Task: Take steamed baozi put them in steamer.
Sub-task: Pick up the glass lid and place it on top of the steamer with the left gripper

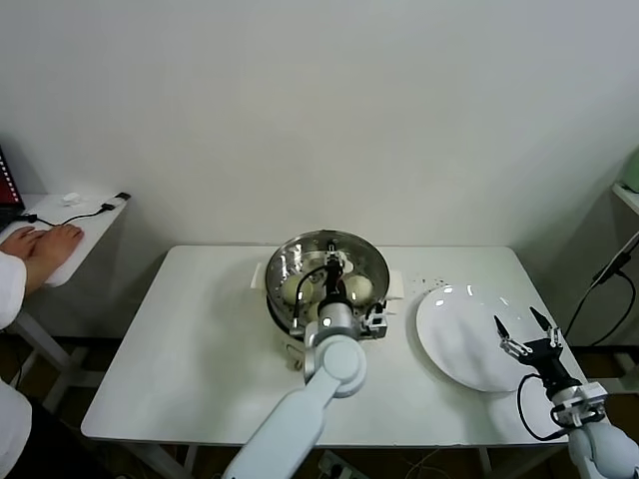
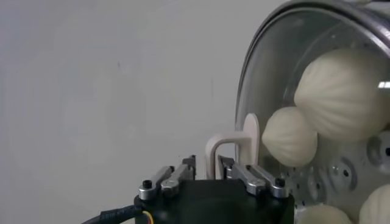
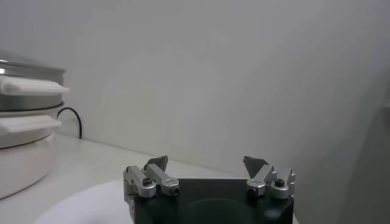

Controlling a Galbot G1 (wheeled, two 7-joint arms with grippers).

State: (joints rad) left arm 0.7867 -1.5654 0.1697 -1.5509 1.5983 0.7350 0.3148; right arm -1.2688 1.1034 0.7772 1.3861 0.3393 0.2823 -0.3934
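Baozi [image 1: 292, 289] inside steamer [image 1: 371, 257], unlabelled

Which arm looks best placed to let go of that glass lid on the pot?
Left. Its end effector sits around the lid handle over the steamer; the right end effector hovers open above the plate.

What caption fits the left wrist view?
Left hand at the white handle of the glass lid covering baozi in the steamer.

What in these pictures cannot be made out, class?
- Baozi count: head view, left arm and lid cover the steamer.
- Left end effector grip on the lid handle: left wrist view, fingertips partly hidden.
- Plate near edge: right end effector overlaps it.
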